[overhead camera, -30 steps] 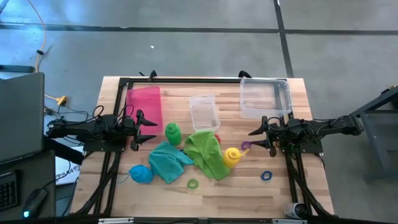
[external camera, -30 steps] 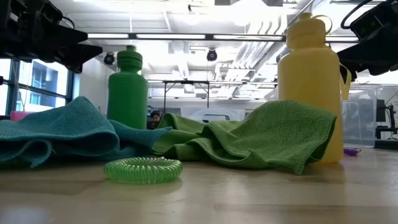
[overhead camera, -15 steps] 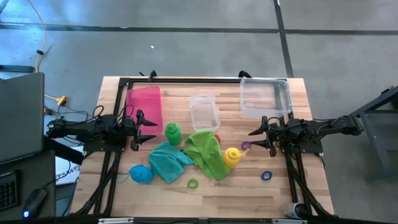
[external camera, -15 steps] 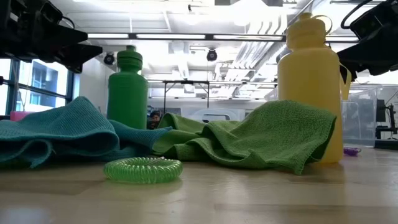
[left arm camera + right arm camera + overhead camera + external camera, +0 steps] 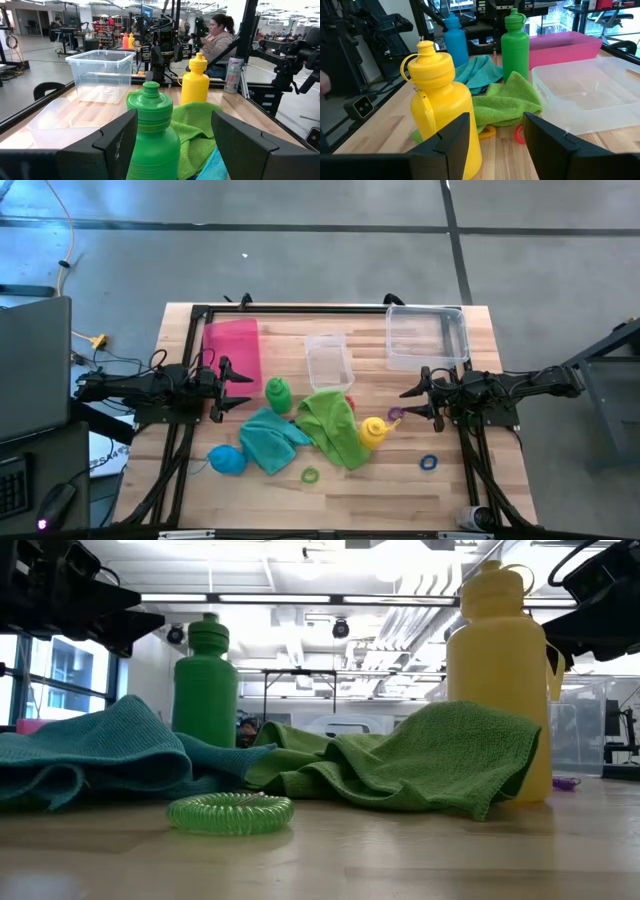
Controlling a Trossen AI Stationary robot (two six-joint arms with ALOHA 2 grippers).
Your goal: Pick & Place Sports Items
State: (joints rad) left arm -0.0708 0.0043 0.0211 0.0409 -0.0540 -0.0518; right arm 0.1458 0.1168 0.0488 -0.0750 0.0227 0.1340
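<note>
A green bottle (image 5: 278, 392), a yellow bottle (image 5: 372, 431) and a blue bottle (image 5: 226, 460) stand upright on the table. A teal towel (image 5: 268, 438) and a lime green towel (image 5: 332, 423) lie crumpled between them. A green ring (image 5: 310, 476), a blue ring (image 5: 429, 463) and a purple ring (image 5: 394, 415) lie on the wood. My left gripper (image 5: 240, 388) is open, level, left of the green bottle (image 5: 152, 135). My right gripper (image 5: 408, 402) is open, level, right of the yellow bottle (image 5: 442, 105).
A pink box stands at the far left. A small clear box (image 5: 328, 361) and a larger clear box (image 5: 426, 335) stand at the far side. A black frame (image 5: 300, 310) runs along the table's edges. A person (image 5: 217, 35) sits beyond the table.
</note>
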